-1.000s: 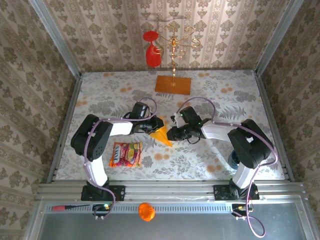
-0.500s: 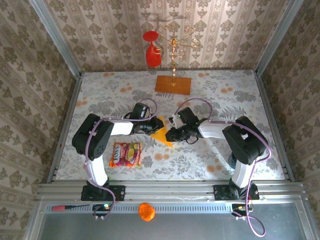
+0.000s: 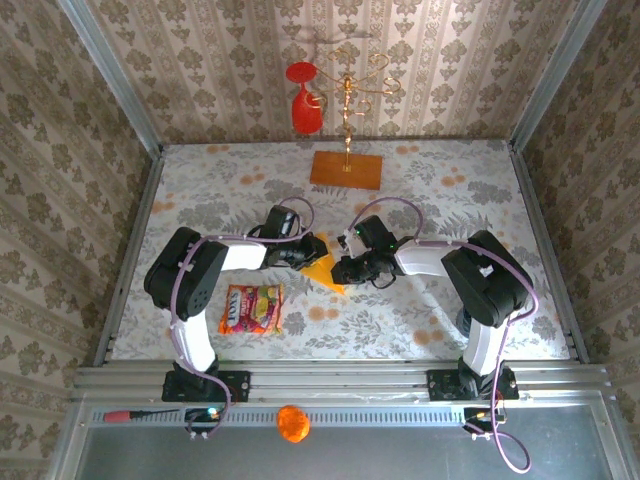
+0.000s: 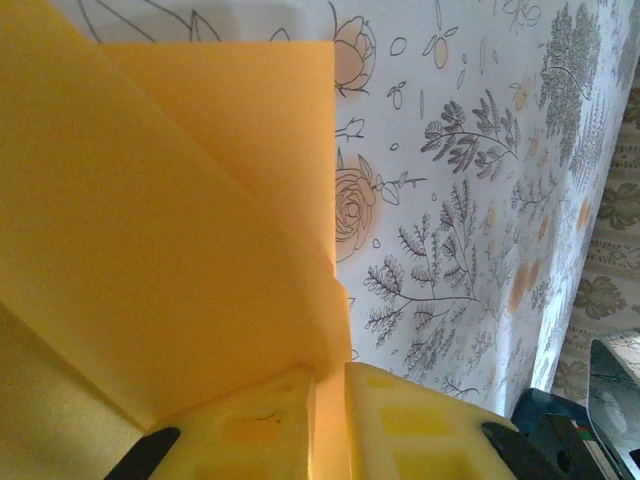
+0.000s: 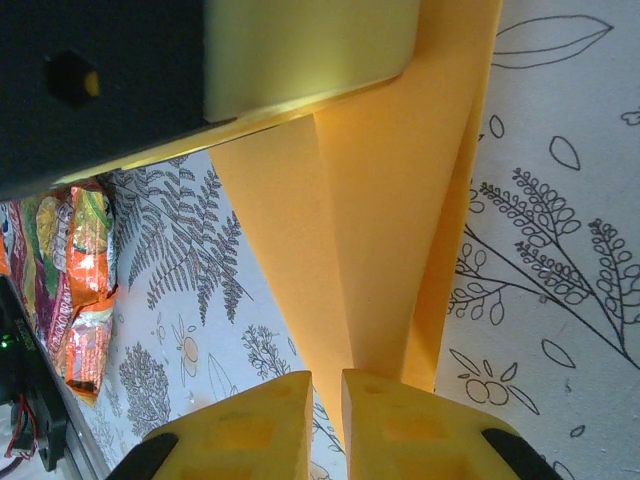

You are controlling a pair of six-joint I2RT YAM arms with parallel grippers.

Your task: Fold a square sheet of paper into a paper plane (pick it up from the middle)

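Note:
The yellow-orange sheet of paper (image 3: 323,270) is folded into a tapering, pointed plane-like shape with long creases, and it sits just above the middle of the table. My left gripper (image 3: 311,254) is shut on its upper left part. In the left wrist view the paper (image 4: 180,220) runs down between the yellow fingers of that gripper (image 4: 330,378). My right gripper (image 3: 343,269) is shut on the paper from the right. In the right wrist view the folded layers (image 5: 380,220) narrow into this gripper (image 5: 325,380), and the left gripper's finger (image 5: 300,50) presses the paper's far end.
A colourful snack packet (image 3: 252,308) lies at the front left, also seen as the packet (image 5: 75,280) in the right wrist view. A brownish-orange board (image 3: 346,169) with a gold stand and a hanging red glass (image 3: 303,100) stand at the back. An orange ball (image 3: 292,423) rests on the front rail.
My right gripper has crept a little left along the paper and pinched slightly tighter, so less yellow shows between the grippers. The left gripper has held still.

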